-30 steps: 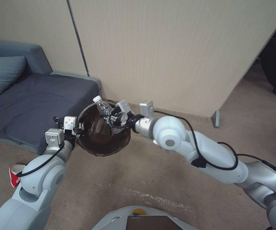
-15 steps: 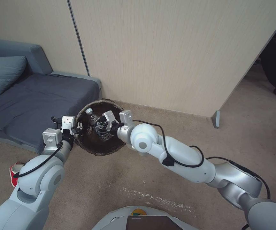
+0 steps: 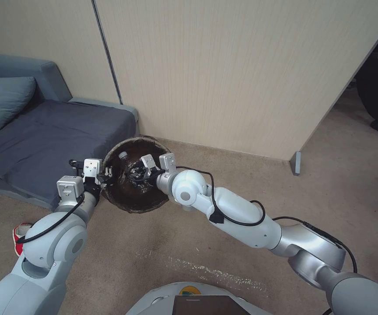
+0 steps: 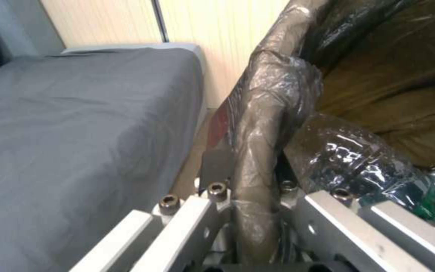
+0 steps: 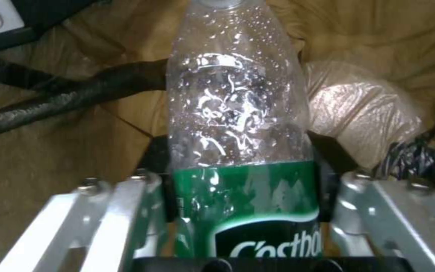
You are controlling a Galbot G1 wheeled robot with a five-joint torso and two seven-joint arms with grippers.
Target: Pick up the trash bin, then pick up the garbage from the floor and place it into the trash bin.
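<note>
Holding the bottle (image 5: 240,124) inside the trash bin (image 3: 125,205), your right tool (image 3: 137,171) is clamped on its green label; open wide, let it drop clear. Left tool (image 4: 250,211) pinches the bin rim w/ crinkly brown bag. Bottle's thin, clear, slick plastic.

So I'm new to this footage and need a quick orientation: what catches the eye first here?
The right gripper is down inside the trash bin, jaws clamped on a clear green-labelled bottle. The left gripper clamps the bin's bag-covered rim beside the grey sofa. A red-and-white shoe lies on the carpet by the left arm.
</note>
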